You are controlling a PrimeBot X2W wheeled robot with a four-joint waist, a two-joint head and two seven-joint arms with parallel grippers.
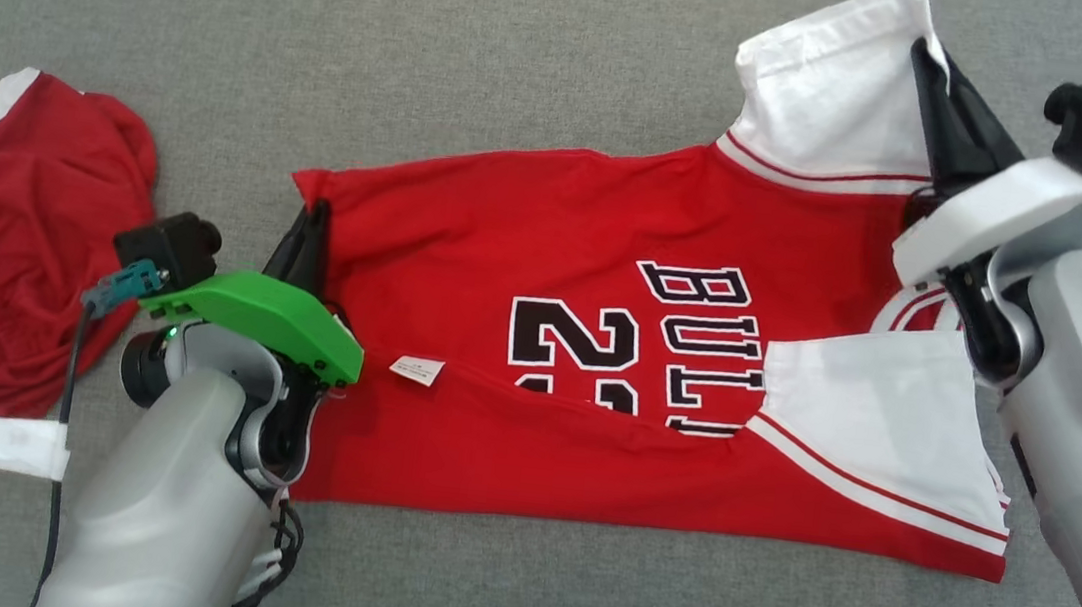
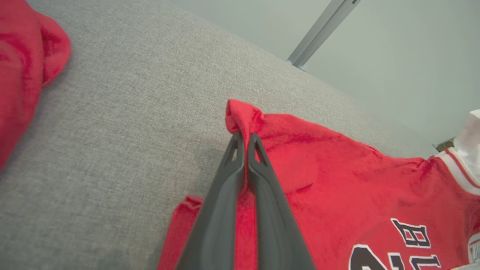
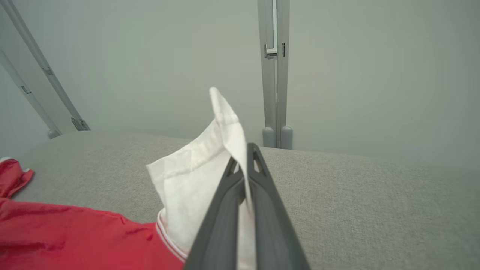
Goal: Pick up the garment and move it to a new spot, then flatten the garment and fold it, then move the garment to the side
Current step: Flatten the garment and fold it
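While the left gripper was clamped on the red corner of the jersey at 9 o'clock and the right gripper on its white sleeve at 1 o'clock, each held only a thin pinch of cloth. The jersey lay across the middle of the cushion, its 6 o'clock edge folded up over the print. An uneven pull could probably slip either pinch free or drag that loose fold askew, and a sweep toward 9 o'clock might snag the second garment lying there.
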